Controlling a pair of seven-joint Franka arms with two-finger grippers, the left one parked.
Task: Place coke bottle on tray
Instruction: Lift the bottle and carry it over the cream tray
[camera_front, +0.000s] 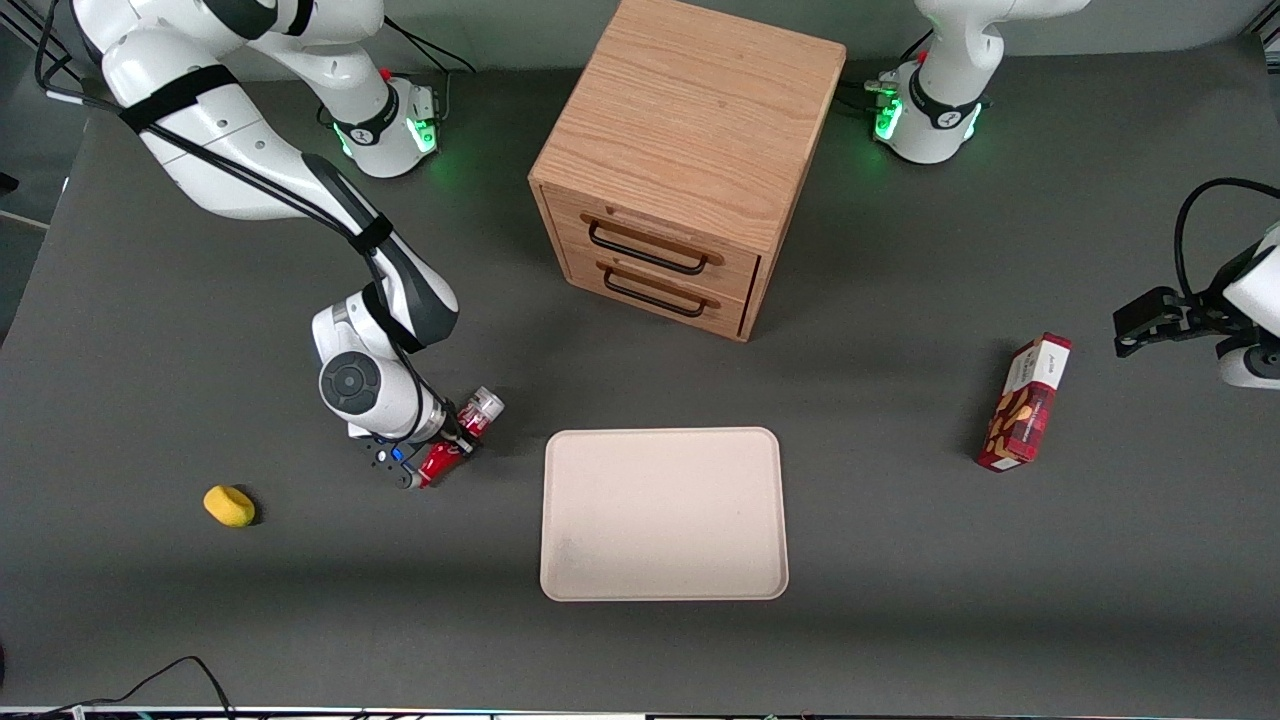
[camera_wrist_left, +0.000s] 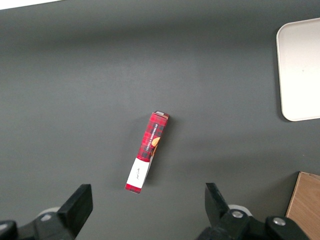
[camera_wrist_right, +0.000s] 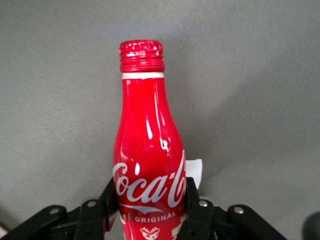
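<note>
Reading "Coca-Cola" in white script and "ORIGINAL" beneath it on the red coke bottle (camera_wrist_right: 148, 165), red cap (camera_wrist_right: 141, 55) pointing away from the wrist camera. Lying tilted in the pincer (camera_front: 440, 455), clamped on the lower body from both sides by the black fingers (camera_wrist_right: 198, 212), silver-white base end toward the drawer cabinet, clear of the tray. Hanging just beside the cream tray (camera_front: 664, 514), toward the working arm's end of the dark grey table (camera_front: 900, 620). Sitting farther from the front camera than the tray, a wooden two-drawer cabinet (camera_front: 680, 165) with black handles. Lying toward the parked arm's end, a red plaid snack box (camera_front: 1024, 402) with unreadable white lettering. Resting toward the working arm's end, a small yellow object (camera_front: 229, 505).
</note>
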